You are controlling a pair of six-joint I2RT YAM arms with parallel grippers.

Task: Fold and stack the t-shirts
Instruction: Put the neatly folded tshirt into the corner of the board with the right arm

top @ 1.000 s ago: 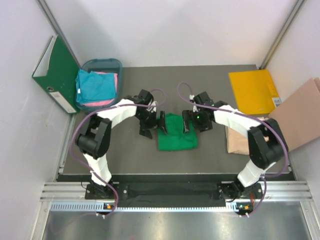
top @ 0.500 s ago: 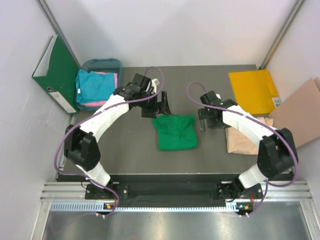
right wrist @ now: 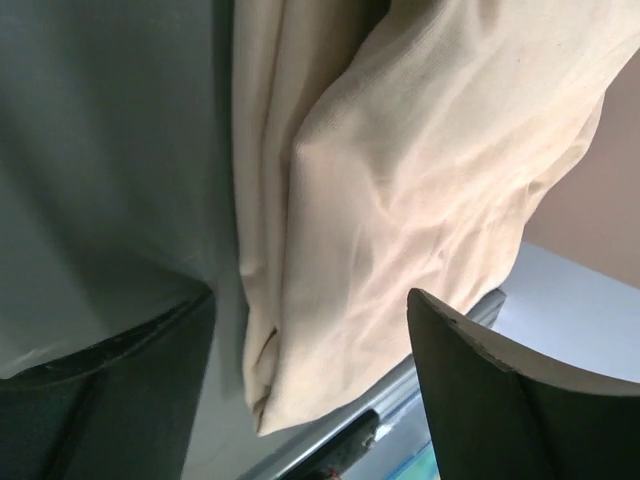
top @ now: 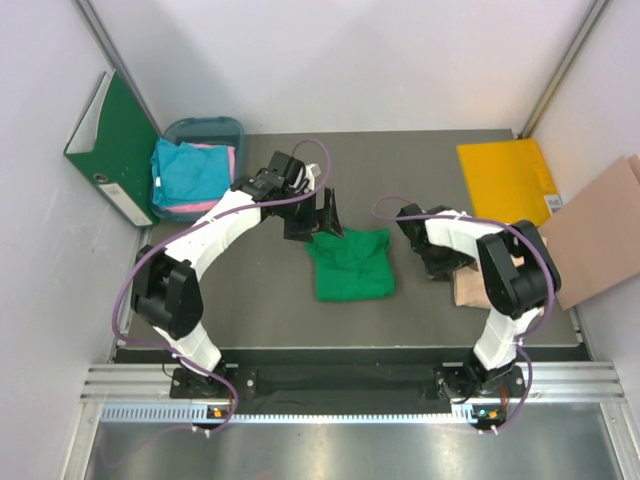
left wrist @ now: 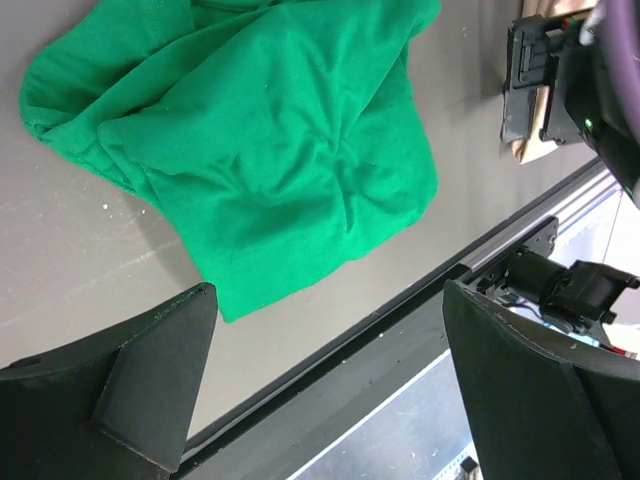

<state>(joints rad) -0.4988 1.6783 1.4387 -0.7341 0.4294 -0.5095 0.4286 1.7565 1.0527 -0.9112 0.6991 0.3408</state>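
Two grippers, both empty. My left gripper [top: 325, 215] [left wrist: 328, 290] spread wide, hovering by far edge of rumpled green t-shirt [top: 350, 265] [left wrist: 250, 150] at table centre. My right gripper [top: 440, 265] [right wrist: 310, 297] also spread, low over left edge of beige t-shirt [top: 472, 288] [right wrist: 400, 200] (contact with cloth: cannot tell). Beige t-shirt lies right of green one, apart. Teal-blue t-shirt [top: 185, 172] atop pink t-shirt [top: 228, 160] in blue bin [top: 205, 124], far-left corner, beside green ring binder [top: 110, 150].

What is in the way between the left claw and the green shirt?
Nothing that can be seen. The left gripper hovers open just beside the far edge of the green t-shirt, and there is no object between them.
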